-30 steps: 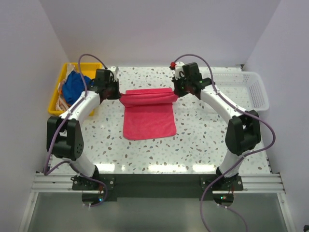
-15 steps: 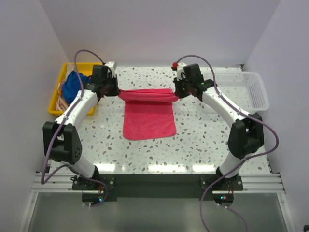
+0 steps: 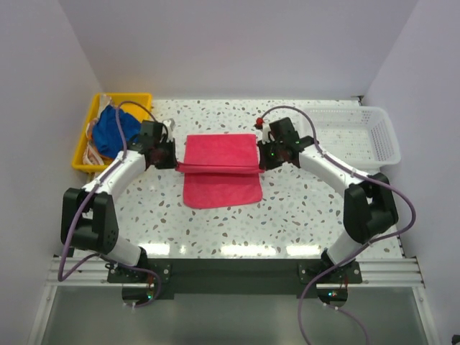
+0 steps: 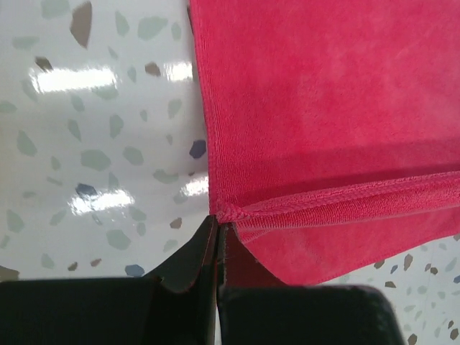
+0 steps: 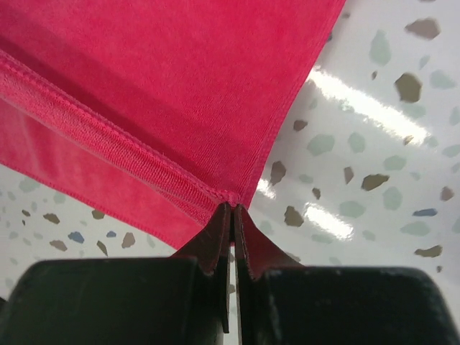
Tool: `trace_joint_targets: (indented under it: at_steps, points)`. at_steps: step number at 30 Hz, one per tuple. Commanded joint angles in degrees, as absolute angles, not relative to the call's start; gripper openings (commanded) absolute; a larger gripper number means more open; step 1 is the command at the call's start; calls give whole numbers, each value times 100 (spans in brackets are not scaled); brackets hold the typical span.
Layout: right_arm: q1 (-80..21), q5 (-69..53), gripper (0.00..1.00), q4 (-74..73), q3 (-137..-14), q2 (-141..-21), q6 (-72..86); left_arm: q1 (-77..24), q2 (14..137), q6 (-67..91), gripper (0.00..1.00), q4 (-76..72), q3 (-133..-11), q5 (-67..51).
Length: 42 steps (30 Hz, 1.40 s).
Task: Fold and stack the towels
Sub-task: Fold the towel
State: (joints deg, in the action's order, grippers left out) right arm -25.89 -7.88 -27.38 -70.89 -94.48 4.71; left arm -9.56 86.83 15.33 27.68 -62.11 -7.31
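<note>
A hot pink towel [image 3: 219,165] lies mid-table, its far half lifted and carried toward me over the near half. My left gripper [image 3: 175,165] is shut on the towel's left corner [image 4: 228,213]. My right gripper [image 3: 261,167] is shut on its right corner [image 5: 231,197]. The held hemmed edge [image 4: 345,200] runs taut between the two grippers, above the lower layer [image 5: 79,180]. A royal blue towel [image 3: 115,128] lies bunched in the yellow tray [image 3: 85,159] at far left, over an orange-and-white cloth [image 3: 93,152].
A white mesh basket [image 3: 366,133] stands at the far right of the speckled table [image 3: 302,208]. White walls close in on both sides and the back. The arm bases sit on the rail at the near edge.
Both grippers have moved toward me with the pink towel's far edge, from the back of the table to over its middle. The fold now lies flatter.
</note>
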Motion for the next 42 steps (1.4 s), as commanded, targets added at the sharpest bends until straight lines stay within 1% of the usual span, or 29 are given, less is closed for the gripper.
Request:
trace_joint_targets:
  at_steps: [1,6,16,20,27,32,37,42]
  points:
    - [-2487,-703,0,-2813,-6794,-9517,808,-870,8508,1722,0,2664,-5592,-465]
    - [-2487,-782,0,-2593,-6540,-9817,949,-1010,8701,1907,0,2453,-5142,-615]
    - [-2487,-896,0,-2312,-6381,-10239,1037,-1169,8895,2013,0,2276,-4887,-378]
    - [-2496,-853,0,-2417,-6521,-10169,985,-1169,8807,2021,0,2469,-5115,-211]
    - [-2487,-528,0,-3005,-7136,-9695,774,-1204,8341,2109,0,3154,-5905,175]
    - [-2496,-457,0,-3234,-7233,-9204,791,-1292,7867,2258,0,3463,-6038,281]
    - [-2496,-624,0,-3050,-6751,-8904,940,-1450,7568,2495,0,3332,-5529,325]
    - [-2496,-607,0,-2646,-6180,-9079,1019,-1494,7646,2698,0,2875,-4766,317]
